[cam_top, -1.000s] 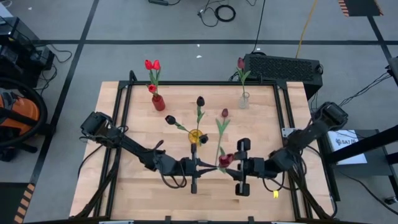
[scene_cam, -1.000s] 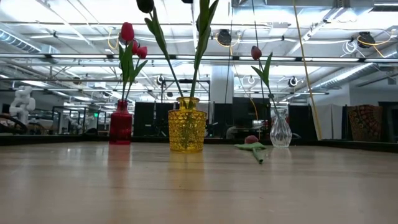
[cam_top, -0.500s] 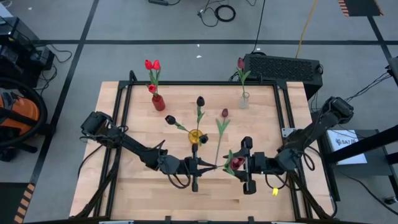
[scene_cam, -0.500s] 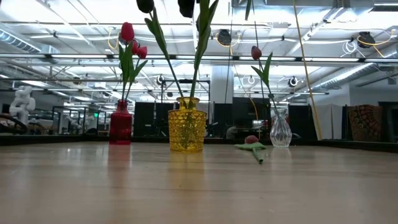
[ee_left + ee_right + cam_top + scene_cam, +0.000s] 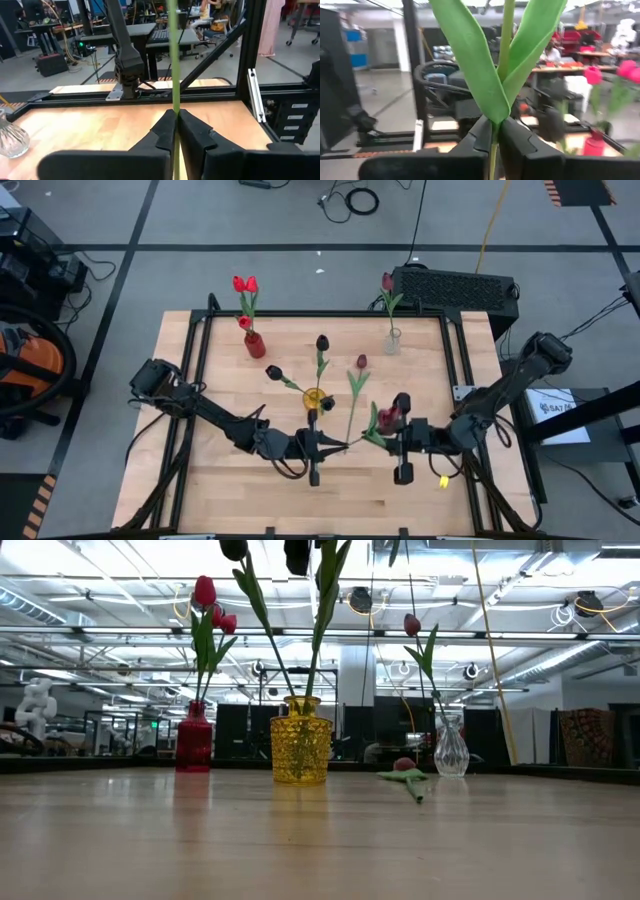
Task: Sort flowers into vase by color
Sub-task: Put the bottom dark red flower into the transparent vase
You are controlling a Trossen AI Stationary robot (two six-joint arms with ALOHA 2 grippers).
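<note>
Nearest the lower edge of the high view, we have both grippers pinched on one tulip (image 5: 377,423) held above the table: our left gripper (image 5: 326,443) is closed on the bare lower stem, and our right gripper (image 5: 388,432), lower right of centre, is clamped where the leaves fork just below the dark red head. We judge this to be a handover between arms, with the flower not yet in any vase.

Just beyond, at the centre, the yellow vase (image 5: 314,399) already holds three black tulips. To its right, a maroon tulip (image 5: 361,362) lies loose on the wood, unsorted.

Farther, toward the upper left, the red vase (image 5: 255,345) holds three bright red tulips. Toward the upper right, the clear glass vase (image 5: 392,342) holds one maroon tulip.

So we count seven flowers placed and two left: the held one and the one lying on the wood.
</note>
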